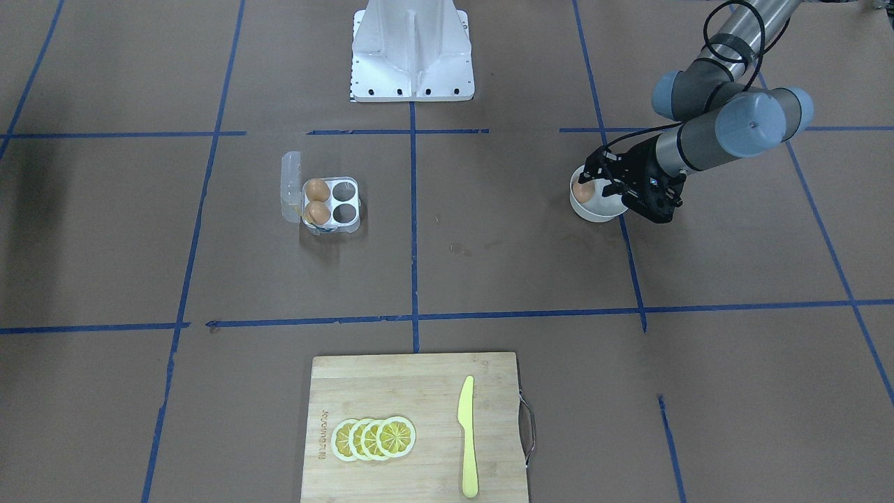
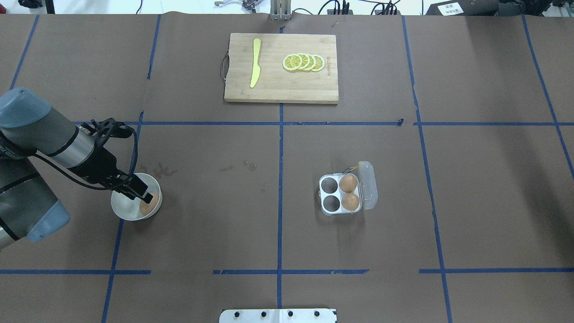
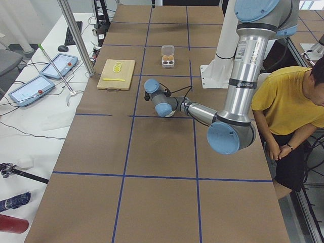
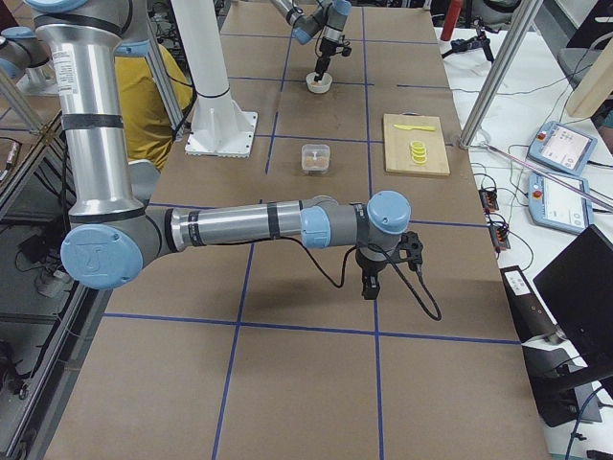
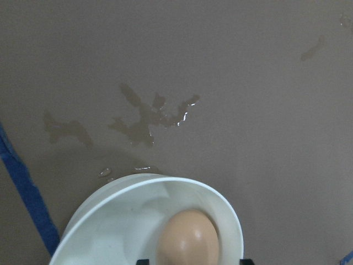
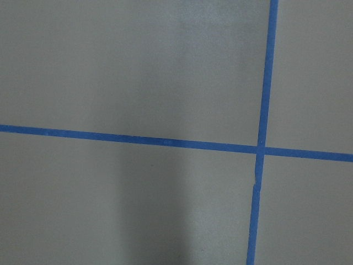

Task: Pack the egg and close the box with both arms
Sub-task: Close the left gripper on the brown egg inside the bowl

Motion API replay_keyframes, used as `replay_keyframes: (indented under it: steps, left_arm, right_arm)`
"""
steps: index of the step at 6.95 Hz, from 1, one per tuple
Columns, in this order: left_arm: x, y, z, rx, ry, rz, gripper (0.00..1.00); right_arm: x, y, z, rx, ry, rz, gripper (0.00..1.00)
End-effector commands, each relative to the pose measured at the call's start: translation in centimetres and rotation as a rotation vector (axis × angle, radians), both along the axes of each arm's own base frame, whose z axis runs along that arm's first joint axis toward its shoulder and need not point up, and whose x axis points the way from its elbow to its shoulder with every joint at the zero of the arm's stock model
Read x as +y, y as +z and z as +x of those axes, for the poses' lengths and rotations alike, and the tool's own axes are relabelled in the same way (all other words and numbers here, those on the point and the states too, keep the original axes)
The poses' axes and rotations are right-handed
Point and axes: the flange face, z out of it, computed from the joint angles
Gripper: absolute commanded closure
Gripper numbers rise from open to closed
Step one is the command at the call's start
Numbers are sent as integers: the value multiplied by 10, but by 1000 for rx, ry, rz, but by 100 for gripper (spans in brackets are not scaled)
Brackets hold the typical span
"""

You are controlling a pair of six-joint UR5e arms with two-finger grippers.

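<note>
The left gripper (image 2: pixel 143 196) slants down from 10 o'clock into the white bowl (image 2: pixel 120 211). Its fingers are apart, flanking the egg (image 2: pixel 149 205), whose long axis runs 12-to-6 in the wrist view. Overhead, the open box (image 2: pixel 322 194) lies at 3 o'clock, well apart. The right gripper (image 4: pixel 370 286) points down at the table (image 4: pixel 287 364); it is fully open.
</note>
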Motion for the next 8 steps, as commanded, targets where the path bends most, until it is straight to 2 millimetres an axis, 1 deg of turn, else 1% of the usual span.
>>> replay_keyframes:
  steps: [1, 3, 4, 5, 8]
  left_arm:
    - [0, 3, 2, -4, 2, -2, 38]
    - [-1, 7, 5, -10, 6, -6, 38]
    - [-1, 1, 11, -4, 12, -1, 38]
    - [-2, 1, 11, -5, 12, -2, 39]
    - [-6, 5, 15, -11, 11, -5, 40]
  right_arm:
    - [0, 4, 0, 1, -1, -7, 0]
    - [0, 3, 0, 1, -1, -7, 0]
    - [1, 4, 0, 1, -1, -8, 0]
    - [1, 4, 0, 1, -1, -8, 0]
    - [0, 4, 0, 1, -1, -8, 0]
